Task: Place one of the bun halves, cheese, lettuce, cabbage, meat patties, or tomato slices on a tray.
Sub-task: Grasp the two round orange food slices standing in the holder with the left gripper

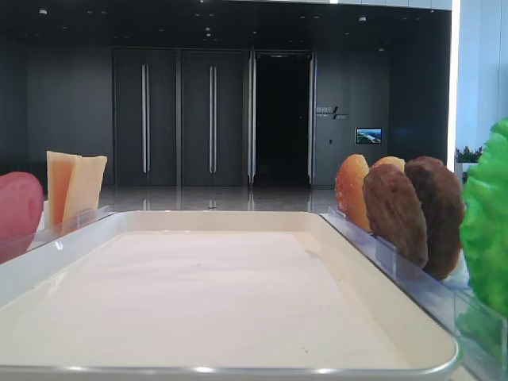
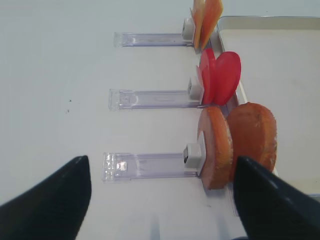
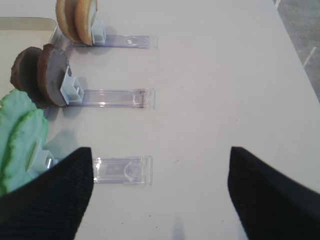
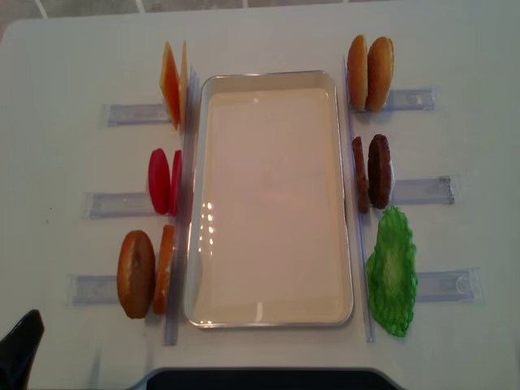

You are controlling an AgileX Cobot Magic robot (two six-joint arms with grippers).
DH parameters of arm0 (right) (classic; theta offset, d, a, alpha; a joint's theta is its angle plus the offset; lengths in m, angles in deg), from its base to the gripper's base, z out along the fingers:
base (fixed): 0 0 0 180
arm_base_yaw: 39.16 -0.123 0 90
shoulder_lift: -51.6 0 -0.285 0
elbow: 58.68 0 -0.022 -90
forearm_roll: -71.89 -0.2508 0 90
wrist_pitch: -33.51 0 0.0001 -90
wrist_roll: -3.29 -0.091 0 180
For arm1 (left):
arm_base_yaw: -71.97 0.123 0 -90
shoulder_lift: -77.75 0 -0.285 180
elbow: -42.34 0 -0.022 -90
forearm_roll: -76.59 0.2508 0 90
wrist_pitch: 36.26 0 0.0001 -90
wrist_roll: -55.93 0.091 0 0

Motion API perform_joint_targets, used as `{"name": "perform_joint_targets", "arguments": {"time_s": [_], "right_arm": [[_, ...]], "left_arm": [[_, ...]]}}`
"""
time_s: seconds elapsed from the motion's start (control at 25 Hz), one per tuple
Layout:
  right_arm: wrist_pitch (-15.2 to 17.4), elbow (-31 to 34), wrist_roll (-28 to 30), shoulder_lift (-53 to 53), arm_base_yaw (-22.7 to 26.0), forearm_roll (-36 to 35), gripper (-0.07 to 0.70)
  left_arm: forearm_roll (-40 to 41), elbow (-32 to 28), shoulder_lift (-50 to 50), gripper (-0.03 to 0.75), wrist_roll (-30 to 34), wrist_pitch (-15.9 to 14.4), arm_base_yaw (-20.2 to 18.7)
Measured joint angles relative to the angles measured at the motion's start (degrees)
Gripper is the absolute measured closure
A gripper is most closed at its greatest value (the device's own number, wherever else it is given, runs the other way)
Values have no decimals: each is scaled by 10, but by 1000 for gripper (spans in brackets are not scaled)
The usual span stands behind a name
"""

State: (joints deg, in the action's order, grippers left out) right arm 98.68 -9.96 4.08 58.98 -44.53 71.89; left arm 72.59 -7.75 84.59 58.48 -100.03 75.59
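Observation:
The cream tray lies bare in the middle of the table. Standing in holders on its left are cheese, tomato slices and bun halves. On its right stand more bun halves, meat patties and green leaves; I cannot tell lettuce from cabbage. My left gripper is open over the table, beside the near bun halves. My right gripper is open too, right of the green leaves, above a holder's end.
Clear plastic holders stick out from both long sides of the tray. One left finger shows at the table's front left corner. White tabletop lies outside the holders.

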Motion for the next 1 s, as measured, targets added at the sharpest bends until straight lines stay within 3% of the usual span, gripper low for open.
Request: {"name": "perform_joint_targets", "arguments": {"time_s": [0.72, 1.0], "right_arm": [[0, 0, 0, 0, 0, 0, 76], [0, 0, 0, 0, 0, 0, 76]], "left_arm": [[0, 0, 0, 20, -11, 0, 0], [0, 58, 50, 20, -5, -46, 0]]}}
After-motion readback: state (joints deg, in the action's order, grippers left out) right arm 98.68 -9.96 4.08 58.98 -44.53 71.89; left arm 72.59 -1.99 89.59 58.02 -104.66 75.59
